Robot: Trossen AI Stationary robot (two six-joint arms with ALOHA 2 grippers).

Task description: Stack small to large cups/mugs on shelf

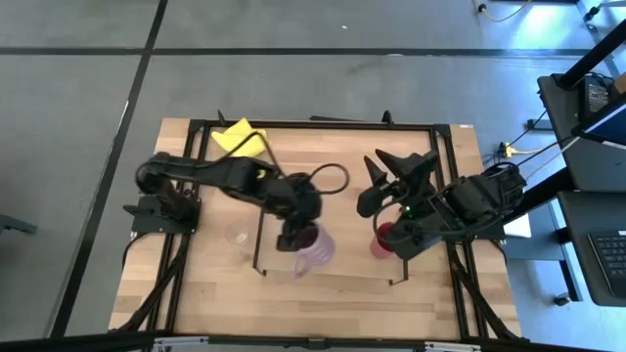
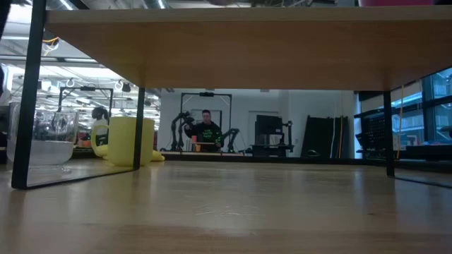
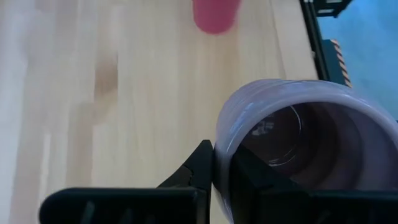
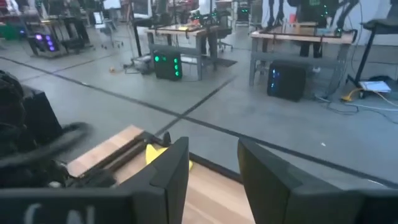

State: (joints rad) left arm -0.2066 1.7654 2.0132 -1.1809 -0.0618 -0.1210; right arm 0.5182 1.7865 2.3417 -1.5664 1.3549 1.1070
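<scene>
1. The left gripper (image 3: pixel 214 177) was clamped on the rim of the purple mug (image 3: pixel 298 149), one finger inside the wall and one outside, the mouth of the mug turned toward the wrist camera.
2. In the high view that mug (image 1: pixel 315 251) was held above the shelf (image 1: pixel 333 210) at about its middle, directly beneath the left gripper (image 1: pixel 293 235).
3. The right gripper (image 4: pixel 212 171) hung above the far side of the shelf with its jaws apart and nothing between them, pointing out toward the room.
4. The red cup (image 1: pixel 383 240) stood on the shelf just under the right arm, beside the purple mug but not touching it; the right arm was plainly the nearer to it.
5. The clear glass (image 1: pixel 238 236) stood by the shelf's other end, on the left arm's side.
6. The yellow-green mug (image 2: pixel 129 140) showed only in the low view, on the tabletop beyond the shelf's black frame.
7. A yellow cloth (image 1: pixel 240 137) lay at the table's far edge, well apart from the cups.
8. Judging by this, ordering by size was unfinished, and the red cup's closeness could crowd any shift of the purple mug toward it.
</scene>
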